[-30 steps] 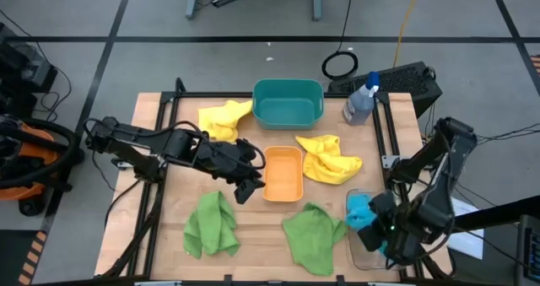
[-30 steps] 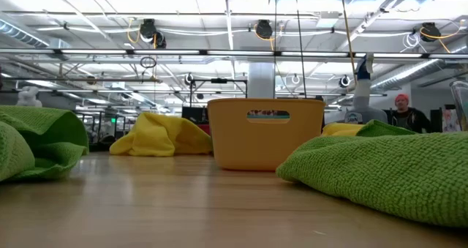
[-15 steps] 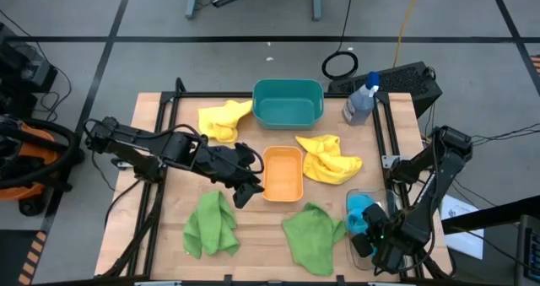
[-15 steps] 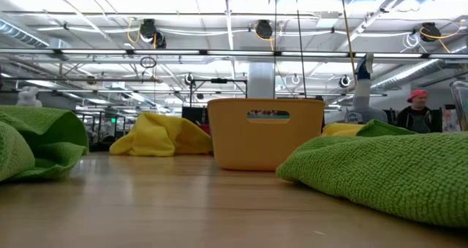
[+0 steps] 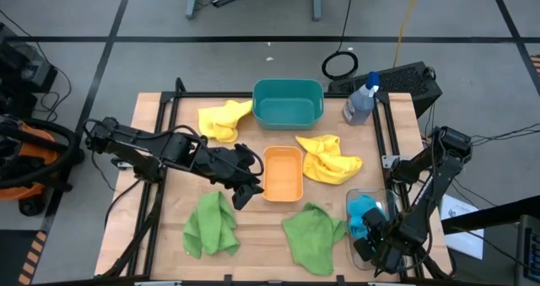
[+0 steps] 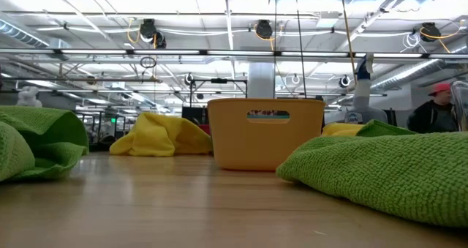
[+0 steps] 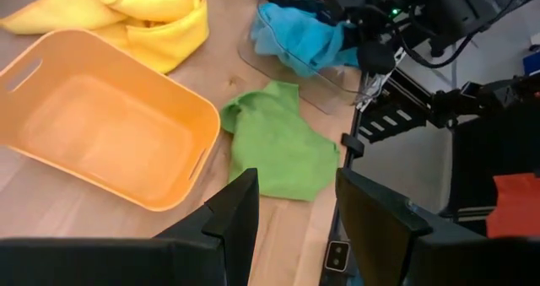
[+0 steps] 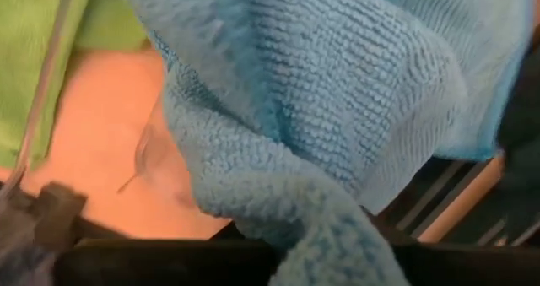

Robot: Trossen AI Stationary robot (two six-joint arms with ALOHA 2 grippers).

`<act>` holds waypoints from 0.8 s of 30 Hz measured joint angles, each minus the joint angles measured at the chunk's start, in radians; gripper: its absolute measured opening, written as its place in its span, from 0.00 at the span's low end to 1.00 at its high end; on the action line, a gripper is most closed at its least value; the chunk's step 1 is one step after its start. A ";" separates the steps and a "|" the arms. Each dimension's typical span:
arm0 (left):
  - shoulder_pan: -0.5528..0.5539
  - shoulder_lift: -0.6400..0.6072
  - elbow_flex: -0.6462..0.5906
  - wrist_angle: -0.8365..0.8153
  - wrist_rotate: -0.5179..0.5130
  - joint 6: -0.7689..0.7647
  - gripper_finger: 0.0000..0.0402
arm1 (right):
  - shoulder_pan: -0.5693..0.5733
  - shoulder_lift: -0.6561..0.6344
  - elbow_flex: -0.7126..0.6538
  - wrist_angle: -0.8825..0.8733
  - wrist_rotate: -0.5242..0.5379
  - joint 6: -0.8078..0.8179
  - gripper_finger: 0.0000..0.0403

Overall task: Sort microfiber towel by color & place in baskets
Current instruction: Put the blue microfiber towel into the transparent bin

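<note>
Right gripper (image 5: 369,240) lowered, blue towel (image 5: 363,211) into clear basket (image 5: 352,197), grip unclear | left gripper (image 5: 245,187) part-open, empty

towel (image 5: 364,212) in tub (image 5: 354,245), bottle (image 5: 360,101) behind

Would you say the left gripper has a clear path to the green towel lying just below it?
Probably yes: the left gripper is open, empty, and the green towel lies uncovered beside it.

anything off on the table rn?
One oddity: a spray bottle stands at the far right corner, not part of the sort. One yellow towel lies against the teal basket outside. The blue towel sits in the clear basket; nothing spilled.
</note>
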 joint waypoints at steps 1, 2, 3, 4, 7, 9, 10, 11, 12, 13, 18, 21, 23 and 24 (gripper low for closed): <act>0.000 0.000 0.000 0.000 0.000 -0.001 0.41 | 0.000 0.000 0.001 0.009 -0.015 0.000 0.12; 0.000 0.000 0.000 0.000 0.000 -0.005 0.41 | 0.000 -0.001 0.007 0.010 -0.031 0.003 0.15; 0.000 0.000 0.000 0.000 0.000 -0.006 0.41 | 0.000 -0.003 0.016 0.010 -0.042 0.008 0.18; 0.000 0.000 0.000 0.000 0.000 -0.007 0.41 | 0.000 -0.007 0.029 0.010 -0.049 0.009 0.21; -0.006 0.000 0.000 0.000 -0.001 -0.007 0.41 | 0.002 -0.027 0.065 0.011 -0.053 -0.005 0.29; -0.007 0.000 0.000 0.000 0.000 -0.006 0.41 | 0.002 -0.041 0.079 -0.001 -0.054 -0.014 0.35; -0.007 0.000 0.000 0.000 0.000 -0.006 0.41 | 0.002 -0.050 0.086 -0.016 -0.054 -0.014 0.37; -0.007 0.000 0.000 0.000 0.000 -0.006 0.41 | 0.002 -0.062 0.092 -0.032 -0.054 -0.013 0.39; -0.007 0.000 0.000 0.000 0.000 -0.005 0.41 | 0.002 -0.073 0.098 -0.051 -0.053 -0.012 0.42; -0.007 0.000 0.000 0.000 0.000 -0.005 0.41 | 0.002 -0.085 0.103 -0.065 -0.053 -0.012 0.44; -0.008 0.000 0.000 0.000 0.000 -0.005 0.41 | 0.000 -0.156 0.106 -0.101 -0.017 -0.033 0.52; -0.011 0.000 0.000 0.000 -0.001 -0.005 0.41 | 0.003 -0.195 0.107 -0.077 0.031 -0.034 0.53; -0.015 0.000 0.000 0.000 0.000 -0.005 0.41 | 0.007 -0.213 0.107 -0.066 0.033 -0.037 0.52; -0.019 0.000 0.000 -0.001 -0.001 -0.006 0.41 | 0.010 -0.217 0.107 -0.062 0.031 -0.038 0.50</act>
